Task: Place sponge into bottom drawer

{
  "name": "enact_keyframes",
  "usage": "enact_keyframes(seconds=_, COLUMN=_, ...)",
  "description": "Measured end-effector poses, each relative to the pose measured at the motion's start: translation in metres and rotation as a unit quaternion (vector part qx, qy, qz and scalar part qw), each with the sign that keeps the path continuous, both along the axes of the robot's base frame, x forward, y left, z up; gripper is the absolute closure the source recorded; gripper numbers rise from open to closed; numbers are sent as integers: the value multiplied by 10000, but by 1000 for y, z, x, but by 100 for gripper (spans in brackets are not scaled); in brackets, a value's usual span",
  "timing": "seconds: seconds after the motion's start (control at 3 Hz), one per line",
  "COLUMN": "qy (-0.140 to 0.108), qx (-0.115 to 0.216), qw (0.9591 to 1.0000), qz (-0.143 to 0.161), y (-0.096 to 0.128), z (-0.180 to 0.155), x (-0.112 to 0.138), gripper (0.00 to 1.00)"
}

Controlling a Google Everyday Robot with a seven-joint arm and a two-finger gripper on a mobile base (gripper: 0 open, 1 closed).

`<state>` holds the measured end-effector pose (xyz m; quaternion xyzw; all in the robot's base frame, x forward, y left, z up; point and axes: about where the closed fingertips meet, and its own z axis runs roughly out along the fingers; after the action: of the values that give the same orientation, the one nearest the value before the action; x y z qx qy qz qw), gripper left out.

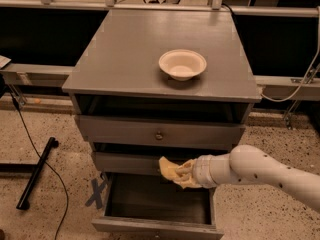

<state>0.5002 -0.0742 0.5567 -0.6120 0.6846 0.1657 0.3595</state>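
End effector (186, 174) clamped on sponge (169, 168), hovering just above open bottom drawer (150, 201). Pickup done, drawer open. Left to do: lower in, release.

No legible text; a taped X (95, 193) on the floor (60, 134); tool (184, 175) with sponge (169, 167) above bottom drawer (155, 227).

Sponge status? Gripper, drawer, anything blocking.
Held: sponge in shut gripper, above the open bottom drawer, near its back. Not yet released. Nothing visible blocking the drop.
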Motion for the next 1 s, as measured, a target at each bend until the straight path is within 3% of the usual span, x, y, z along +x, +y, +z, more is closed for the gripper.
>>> enact_keyframes(seconds=0.33, qy=188, qx=392, qw=9990, qz=54, y=-6, z=-33, x=-1, gripper=100)
enact_keyframes(seconds=1.0, qy=540, qx=1004, qw=9929, qz=342, y=-5, z=-90, x=-7, gripper=100)
